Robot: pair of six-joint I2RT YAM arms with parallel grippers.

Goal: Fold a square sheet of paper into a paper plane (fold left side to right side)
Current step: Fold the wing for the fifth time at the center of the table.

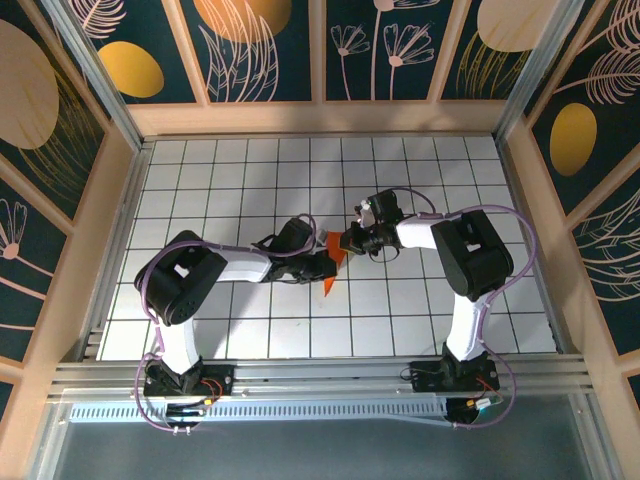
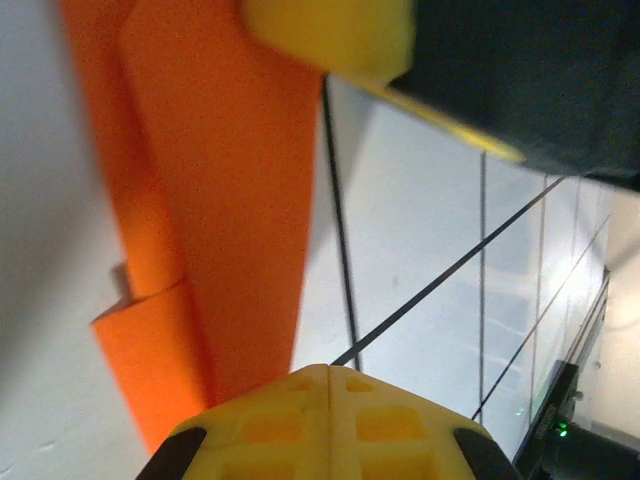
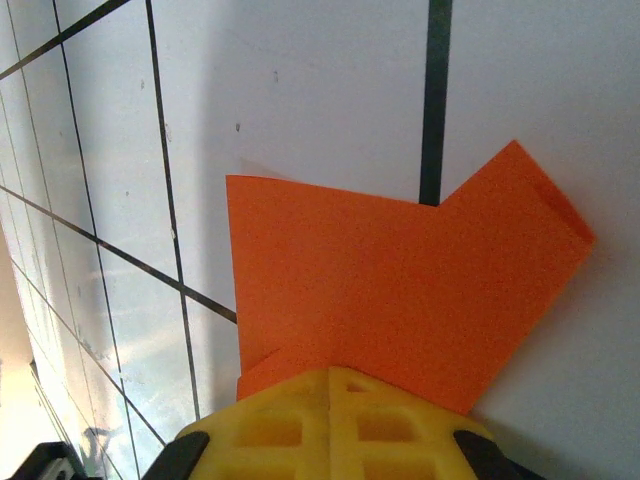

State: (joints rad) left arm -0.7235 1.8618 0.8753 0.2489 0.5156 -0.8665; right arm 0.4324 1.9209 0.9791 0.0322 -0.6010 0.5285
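On the bench (image 1: 250, 330), the right claw (image 3: 330, 375) is pinched shut on the single folded orange paper (image 3: 400, 290); the left claw (image 2: 330, 372), fingers together, touches its edge.

white arms (image 1: 240, 268), purple cables (image 1: 140, 285), yellow claws (image 2: 330, 385)

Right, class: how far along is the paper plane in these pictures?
Done: the paper is already folded into overlapping layers with creases. In hand: the right gripper is shut on it, the shut left gripper at its edge. Left: finishing the left-to-right fold.
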